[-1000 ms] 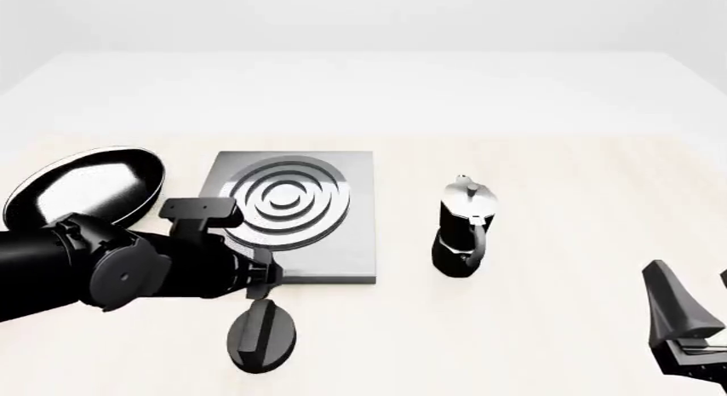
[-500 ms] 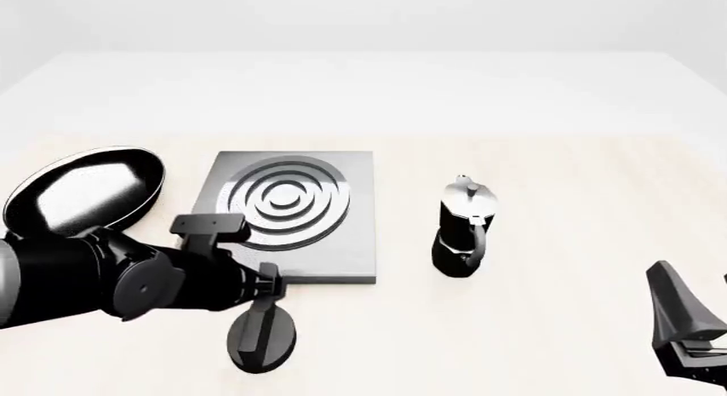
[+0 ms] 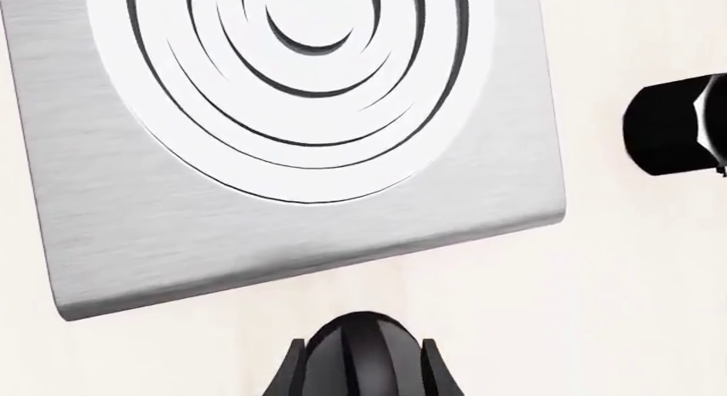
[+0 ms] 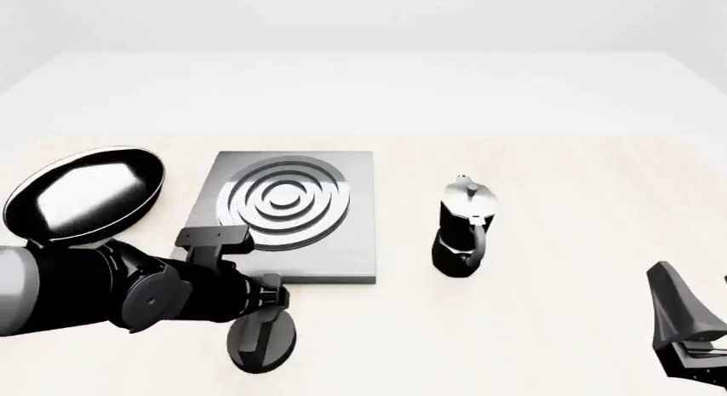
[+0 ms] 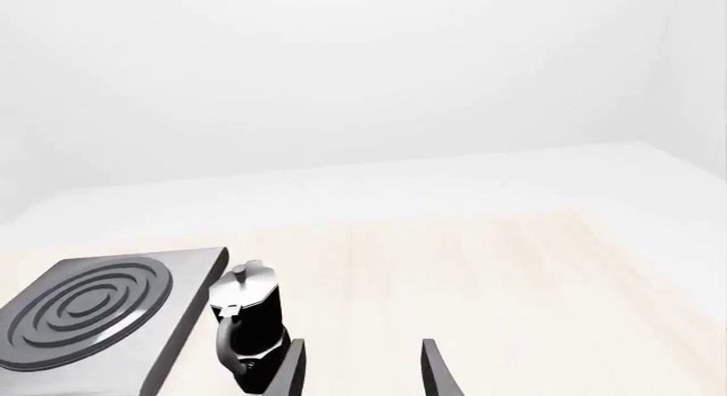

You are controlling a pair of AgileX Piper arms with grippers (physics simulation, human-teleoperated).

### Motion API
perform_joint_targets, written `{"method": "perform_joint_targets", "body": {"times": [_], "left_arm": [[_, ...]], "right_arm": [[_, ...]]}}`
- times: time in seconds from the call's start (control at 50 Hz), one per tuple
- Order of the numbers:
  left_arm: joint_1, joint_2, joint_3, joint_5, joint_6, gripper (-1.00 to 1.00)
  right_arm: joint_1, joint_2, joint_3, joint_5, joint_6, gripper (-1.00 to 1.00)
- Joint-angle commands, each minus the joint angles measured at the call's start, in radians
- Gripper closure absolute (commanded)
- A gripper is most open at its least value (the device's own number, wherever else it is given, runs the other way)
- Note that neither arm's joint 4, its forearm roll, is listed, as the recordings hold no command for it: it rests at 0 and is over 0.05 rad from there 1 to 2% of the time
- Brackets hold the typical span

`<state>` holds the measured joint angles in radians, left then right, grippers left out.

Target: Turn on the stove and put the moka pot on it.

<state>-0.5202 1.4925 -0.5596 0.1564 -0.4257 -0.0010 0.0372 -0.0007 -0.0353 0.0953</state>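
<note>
Left gripper [image 3: 361, 381]: I had its fingers narrowly straddling the black knob [image 4: 264, 341], just before the stove [image 4: 289, 217].
Right gripper [image 5: 361, 369]: fingers apart, empty.
Moka pot [image 4: 464, 230]: stood on the table, right of the stove.

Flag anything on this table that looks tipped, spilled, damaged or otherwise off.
Nothing stands out. The moka pot stands upright to the right of the stove, lid on. The frying pan sits left of it. The knob lies in front of the slab, under the left pincer.
</note>
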Motion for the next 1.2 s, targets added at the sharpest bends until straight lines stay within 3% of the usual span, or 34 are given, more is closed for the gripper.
{"method": "perform_joint_targets", "body": {"times": [0.02,0.32,0.6,0.88,1.2], "left_arm": [[-0.012,0.014,0.020,-0.026,-0.025,-1.00],[-0.028,0.027,0.028,-0.040,-0.037,-1.00],[0.048,0.028,0.004,-0.027,0.034,-1.00],[0.100,0.030,0.005,-0.039,0.061,-1.00],[0.143,-0.005,0.065,-0.058,0.057,-1.00]], "right_arm": [[-0.001,0.002,0.000,-0.001,0.000,-1.00],[-0.002,-0.001,0.000,0.001,0.001,-1.00],[-0.001,-0.003,0.000,0.002,0.001,-1.00],[-0.001,0.008,-0.001,-0.008,0.000,-1.00],[0.003,0.016,0.000,-0.013,-0.008,-1.00]]}}
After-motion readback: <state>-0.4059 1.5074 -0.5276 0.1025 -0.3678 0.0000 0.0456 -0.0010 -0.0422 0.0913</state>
